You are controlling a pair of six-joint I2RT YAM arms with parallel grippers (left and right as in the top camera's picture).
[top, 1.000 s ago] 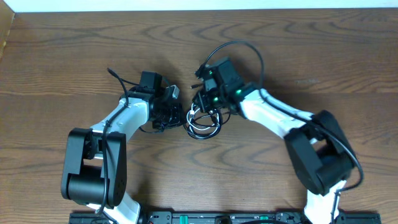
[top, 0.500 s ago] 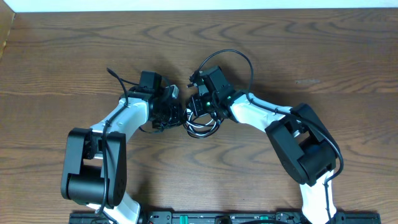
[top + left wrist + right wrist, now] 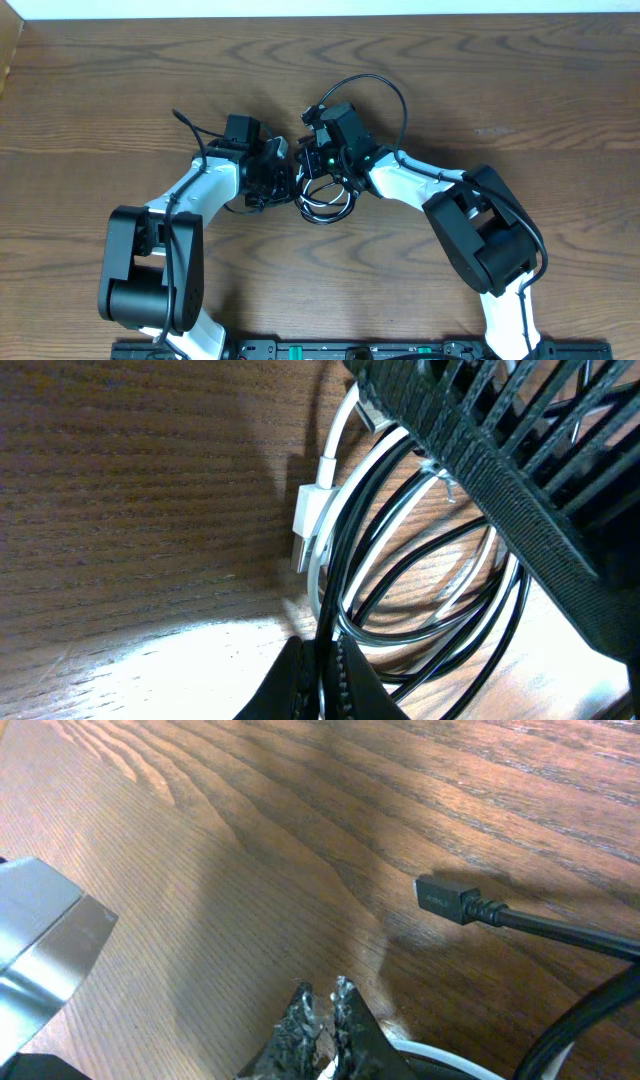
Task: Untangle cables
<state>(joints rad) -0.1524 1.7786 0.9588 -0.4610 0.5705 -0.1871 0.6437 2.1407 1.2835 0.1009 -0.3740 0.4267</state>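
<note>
The black cable (image 3: pixel 430 605) and the white cable (image 3: pixel 318 550) lie coiled together on the wooden table between the two arms, seen from overhead as one small bundle (image 3: pixel 323 203). In the left wrist view my left gripper (image 3: pixel 326 660) is shut on a strand of the black cable at the coil's left edge, with the white cable's plug (image 3: pixel 306 525) just beyond. My right gripper (image 3: pixel 325 1003) is shut, and the white cable (image 3: pixel 420 1053) runs out from between its fingers. The black cable's plug (image 3: pixel 447 900) rests on the table ahead of it.
The right arm's black body (image 3: pixel 500 450) hangs close over the coil. A grey metal part (image 3: pixel 40 955) of the left arm fills the left side of the right wrist view. The thick black wire (image 3: pixel 385 90) of the right arm arcs above its wrist.
The right arm has swung left, bringing its gripper closer to the left gripper over the coil, and its jaws have closed. The left arm has not moved.
</note>
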